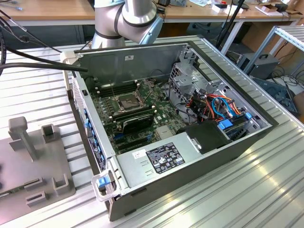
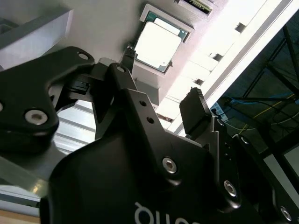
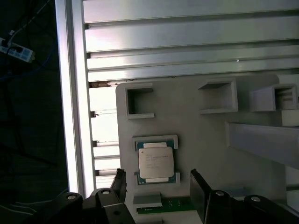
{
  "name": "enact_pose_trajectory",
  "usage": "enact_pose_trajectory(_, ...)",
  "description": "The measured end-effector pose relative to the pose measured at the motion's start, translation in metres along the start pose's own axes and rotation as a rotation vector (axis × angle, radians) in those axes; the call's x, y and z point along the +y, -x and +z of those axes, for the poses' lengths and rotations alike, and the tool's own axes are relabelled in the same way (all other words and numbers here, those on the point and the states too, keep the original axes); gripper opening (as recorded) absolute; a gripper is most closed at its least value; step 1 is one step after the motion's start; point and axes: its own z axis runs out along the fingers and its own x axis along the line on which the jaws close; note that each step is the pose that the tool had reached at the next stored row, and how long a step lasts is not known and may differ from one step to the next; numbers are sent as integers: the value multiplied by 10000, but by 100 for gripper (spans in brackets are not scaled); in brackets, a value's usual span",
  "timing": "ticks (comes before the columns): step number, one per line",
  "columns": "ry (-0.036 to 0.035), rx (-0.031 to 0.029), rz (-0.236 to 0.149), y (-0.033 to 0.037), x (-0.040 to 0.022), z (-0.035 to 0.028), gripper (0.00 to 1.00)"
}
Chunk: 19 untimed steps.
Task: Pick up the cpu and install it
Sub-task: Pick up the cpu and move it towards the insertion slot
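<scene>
Hovering above the cpu with the gripper spread wide, one finger off to each side, clamped on nothing and clear of the chip in both wrist views. Lying flat, silver top up, in a shallow pocket of the grey fixture plate, raised lips hugging two opposite edges. Bare plate beside the other two edges, in line with the fingers. Near the plate's rim, ribbed aluminium table beyond. In the exterior view: open computer case, green motherboard inside, dark metal-framed socket well within the walls, drive cage toward the exterior view's right.
</scene>
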Motion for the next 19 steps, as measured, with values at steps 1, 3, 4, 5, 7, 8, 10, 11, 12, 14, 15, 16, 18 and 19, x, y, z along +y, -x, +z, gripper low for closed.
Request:
enact_pose_trajectory(1,-1,0,0,0,0,0,66)
enact_pose_trajectory(3,-20,-1,0,0,0,4,66)
enact_pose_trajectory(4,-19,-2,0,0,0,6,66)
enact_pose_trajectory(5,-20,-2,1,0,0,7,66)
enact_pose_trajectory(7,-21,-1,0,0,0,11,66)
enact_pose_trajectory(8,-20,-1,0,0,0,15,66)
enact_pose_trajectory(10,-21,-1,0,0,-1,19,66)
enact_pose_trajectory(11,-20,-2,0,0,-1,20,66)
enact_pose_trajectory(12,-19,-3,0,0,-1,23,66)
enact_pose_trajectory(14,-20,-1,0,0,-1,27,66)
enact_pose_trajectory(15,-20,-2,0,0,-1,30,66)
enact_pose_trajectory(16,-20,-1,0,0,-1,33,66)
enact_pose_trajectory(18,-21,-1,0,0,-1,34,66)
enact_pose_trajectory(19,-21,0,0,0,-1,34,66)
